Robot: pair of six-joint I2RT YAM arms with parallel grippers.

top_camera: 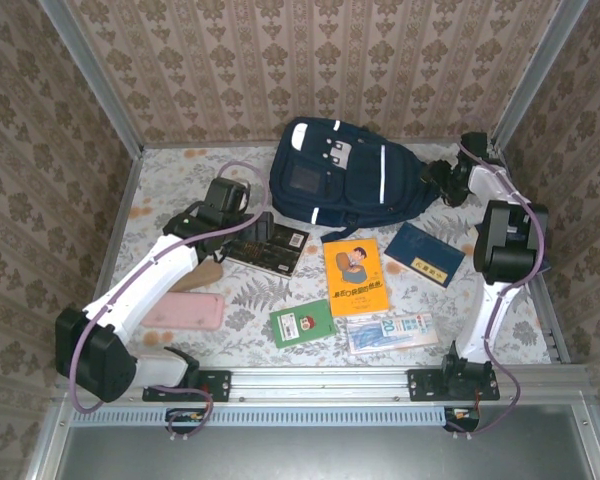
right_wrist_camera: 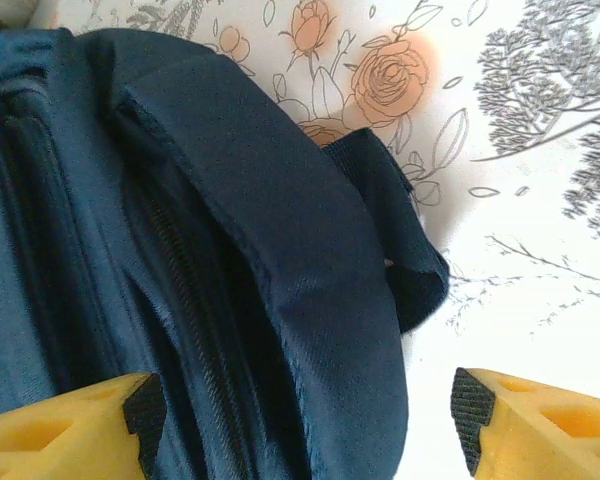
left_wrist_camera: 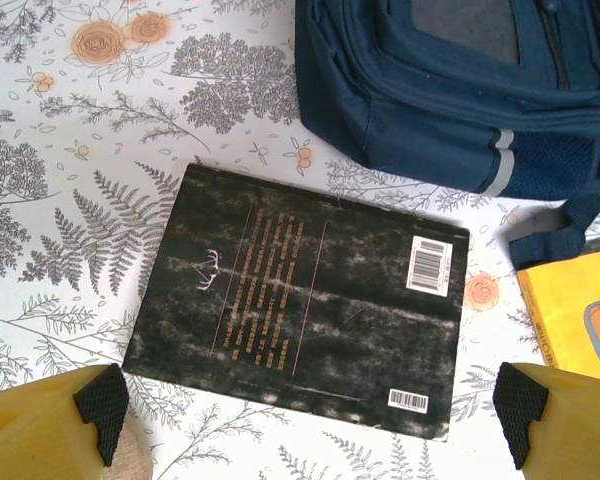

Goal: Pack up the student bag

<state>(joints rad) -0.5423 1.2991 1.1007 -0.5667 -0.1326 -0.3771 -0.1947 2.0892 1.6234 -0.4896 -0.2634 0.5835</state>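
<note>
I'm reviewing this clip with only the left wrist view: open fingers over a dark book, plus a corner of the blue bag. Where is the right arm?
Observer: In the top view, the right gripper is at the student bag's right end.
Operator: Is it gripping the bag?
Observer: Not visibly. In the right wrist view its jaws stand apart astride a fold of the bag, with a gap beside one pad.
Operator: What else is unpacked?
Observer: Near the front edge lie a pink case, a green booklet and a clear packet.
</note>
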